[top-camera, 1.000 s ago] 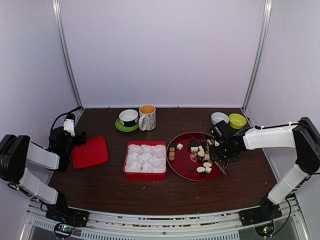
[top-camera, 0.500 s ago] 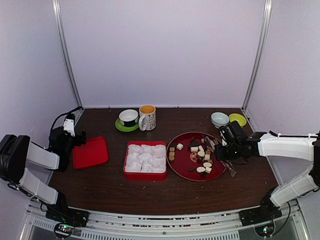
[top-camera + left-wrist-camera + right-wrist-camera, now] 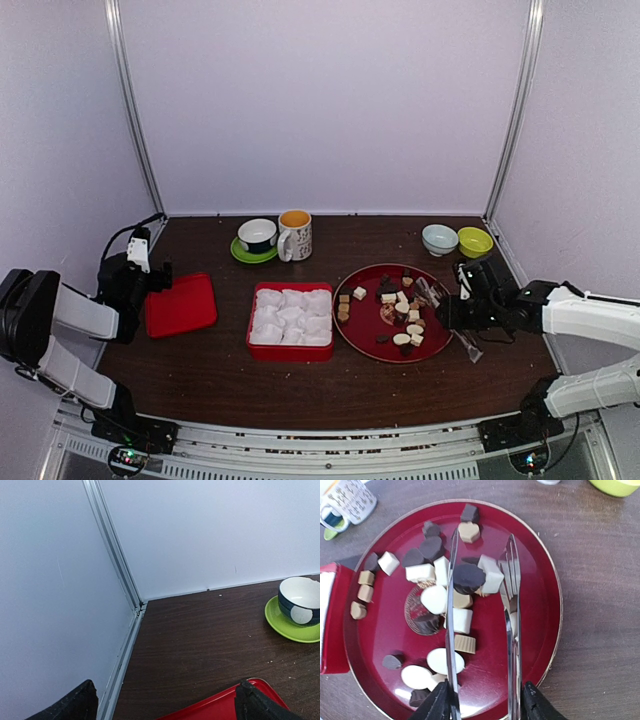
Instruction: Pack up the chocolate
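Note:
The chocolate (image 3: 400, 305) lies as several dark, tan and cream pieces on a round red plate (image 3: 345, 325). My right gripper (image 3: 455, 310) hangs at the plate's right edge, shut on long metal tongs (image 3: 436, 293). In the right wrist view the right gripper (image 3: 482, 702) presses both arms of the tongs (image 3: 451, 630), whose tips stand apart over the pile. A dark piece of chocolate (image 3: 467, 576) lies between the tips, ungripped. A red box (image 3: 291, 345) lined with white paper cups sits left of the plate. My left gripper (image 3: 160, 277) is open at the far left, nothing between its fingers (image 3: 255, 705).
A red lid (image 3: 181, 304) lies under the left gripper. A bowl on a green saucer (image 3: 257, 238) and a mug (image 3: 295, 234) stand at the back middle. A pale bowl (image 3: 439, 238) and a green bowl (image 3: 475, 241) stand at the back right, close to the right arm.
The right arm has drawn back to the right with the tongs, from over the plate's right part to its right edge. The left arm has not moved.

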{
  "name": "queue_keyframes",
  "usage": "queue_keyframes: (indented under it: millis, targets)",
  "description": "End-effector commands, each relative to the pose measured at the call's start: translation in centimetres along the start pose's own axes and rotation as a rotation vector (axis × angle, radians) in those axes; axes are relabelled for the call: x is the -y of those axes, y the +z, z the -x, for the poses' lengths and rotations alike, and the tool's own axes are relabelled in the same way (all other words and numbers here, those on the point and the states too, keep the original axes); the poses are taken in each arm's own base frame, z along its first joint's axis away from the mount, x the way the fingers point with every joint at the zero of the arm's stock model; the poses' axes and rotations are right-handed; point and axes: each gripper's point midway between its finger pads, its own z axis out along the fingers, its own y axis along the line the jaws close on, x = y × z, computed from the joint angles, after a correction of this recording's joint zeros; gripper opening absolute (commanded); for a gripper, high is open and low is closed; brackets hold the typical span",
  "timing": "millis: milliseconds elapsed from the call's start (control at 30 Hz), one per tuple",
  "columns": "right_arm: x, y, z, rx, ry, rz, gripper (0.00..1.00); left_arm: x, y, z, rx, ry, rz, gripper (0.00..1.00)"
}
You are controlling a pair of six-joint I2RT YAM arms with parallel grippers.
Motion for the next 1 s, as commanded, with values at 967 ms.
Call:
queue_keyframes:
  millis: [967]
  targets:
    - [0.1, 0.4, 0.7, 0.064, 0.110, 0.010, 0.50, -0.3, -0.1, 1.1, 0.053, -0.010, 0.006, 0.98]
